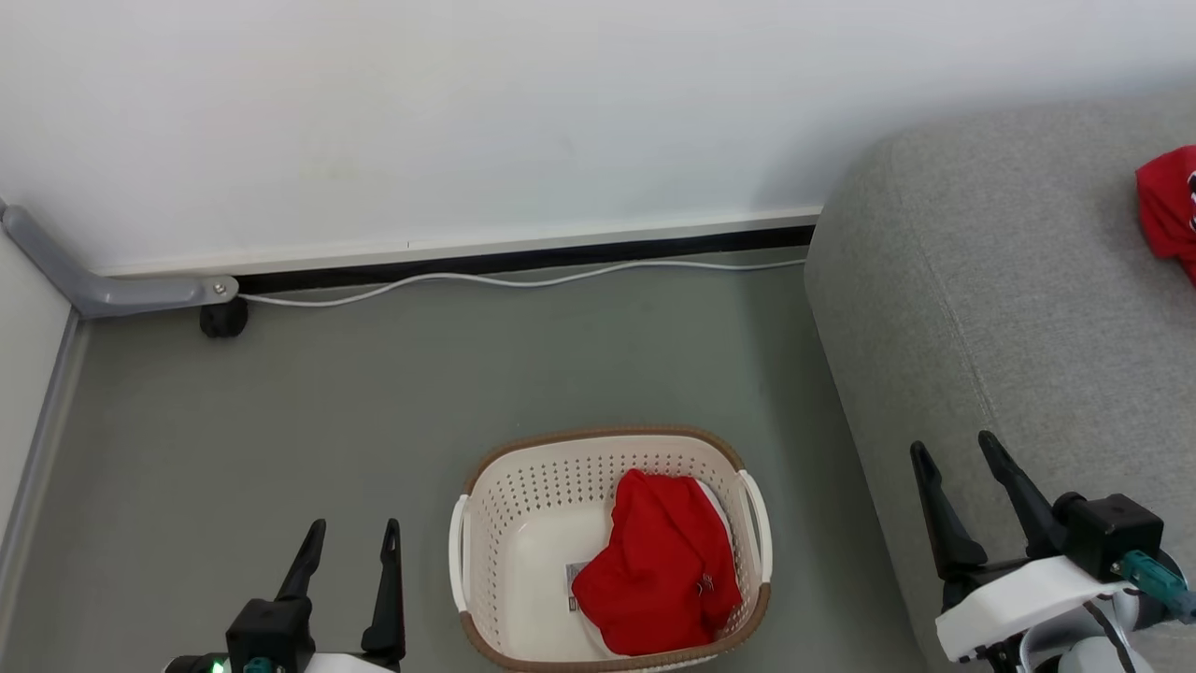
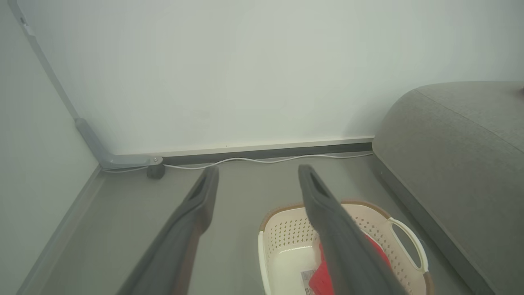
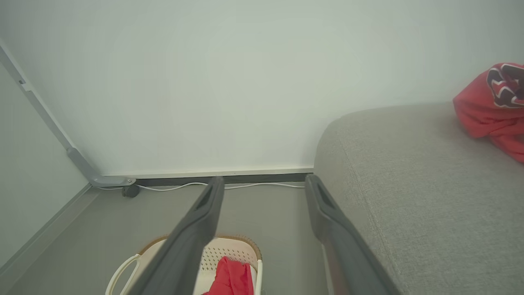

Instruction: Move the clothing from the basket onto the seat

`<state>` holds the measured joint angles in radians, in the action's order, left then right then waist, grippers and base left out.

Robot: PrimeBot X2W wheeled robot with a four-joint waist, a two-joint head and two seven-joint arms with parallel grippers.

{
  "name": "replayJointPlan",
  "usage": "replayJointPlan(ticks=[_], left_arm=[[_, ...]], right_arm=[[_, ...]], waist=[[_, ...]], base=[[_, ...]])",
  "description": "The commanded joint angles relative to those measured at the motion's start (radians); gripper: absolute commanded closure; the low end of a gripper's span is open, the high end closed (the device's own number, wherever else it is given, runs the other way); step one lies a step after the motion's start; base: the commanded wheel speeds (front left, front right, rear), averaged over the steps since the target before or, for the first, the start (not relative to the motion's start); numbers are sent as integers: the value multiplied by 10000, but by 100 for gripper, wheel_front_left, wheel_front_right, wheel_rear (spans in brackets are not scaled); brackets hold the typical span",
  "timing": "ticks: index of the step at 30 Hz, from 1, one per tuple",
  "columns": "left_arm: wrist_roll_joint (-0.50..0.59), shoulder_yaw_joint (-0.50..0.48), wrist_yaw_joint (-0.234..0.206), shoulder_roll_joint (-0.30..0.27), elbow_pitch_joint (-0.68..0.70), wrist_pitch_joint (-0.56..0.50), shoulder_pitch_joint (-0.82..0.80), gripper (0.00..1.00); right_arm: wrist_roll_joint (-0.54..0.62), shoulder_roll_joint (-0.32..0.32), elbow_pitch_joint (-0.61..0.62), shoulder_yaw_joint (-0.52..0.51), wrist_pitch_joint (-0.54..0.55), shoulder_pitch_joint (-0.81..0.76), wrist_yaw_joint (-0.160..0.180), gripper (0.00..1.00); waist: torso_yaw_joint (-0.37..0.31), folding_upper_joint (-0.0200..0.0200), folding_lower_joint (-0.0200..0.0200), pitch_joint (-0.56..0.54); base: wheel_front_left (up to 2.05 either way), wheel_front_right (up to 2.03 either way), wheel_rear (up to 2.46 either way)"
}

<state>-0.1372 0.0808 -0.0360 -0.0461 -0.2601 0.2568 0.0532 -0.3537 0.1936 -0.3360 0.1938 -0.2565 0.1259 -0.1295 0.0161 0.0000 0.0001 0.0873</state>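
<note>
- The left pincer is released: its two dark fingers are spread wide with nothing between them. It hangs over the bare floor, just left of the basket.
- In its own wrist view the left pincer shows the same wide gap. Its right-hand finger crosses in front of the basket.
- The right pincer is also released and empty, with its fingers splayed. It is poised at the near edge of the sofa.
- In its own wrist view the right pincer frames floor and skirting, with the sofa beside its right-hand finger.
- The basket stands on the floor between the two pincers, close to the sofa's side but apart from it.
- One red garment lies crumpled in the right half of the basket, up against the right wall. A label on the basket bottom shows at its left edge.
- A second red garment lies on top of the sofa at the far right and is cut off by the frame. The right wrist view shows it with a black-and-white patch.
- A white cable runs along the foot of the wall.
</note>
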Motion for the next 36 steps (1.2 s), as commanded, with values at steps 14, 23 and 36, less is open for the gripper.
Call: replayJointPlan(ticks=[14,23,36], left_arm=[[-868,1501,-880,-42,-550,49,-2207,0],[-1714,2899,-1378,-42,-1349,49,-4078,0],[-2974,5055,-968,-41,-3308,49,-6617,0]], right_arm=[[-492,755,864,832,-53,1418,-12,0],[-772,1172,1501,1481,-53,2614,-12,0],[-863,1413,2262,2120,-53,4145,-12,0]], waist=[[-30,0,0,2893],[-147,0,0,5045],[-736,0,0,7074]], base=[[0,0,0],[0,0,0],[0,0,0]])
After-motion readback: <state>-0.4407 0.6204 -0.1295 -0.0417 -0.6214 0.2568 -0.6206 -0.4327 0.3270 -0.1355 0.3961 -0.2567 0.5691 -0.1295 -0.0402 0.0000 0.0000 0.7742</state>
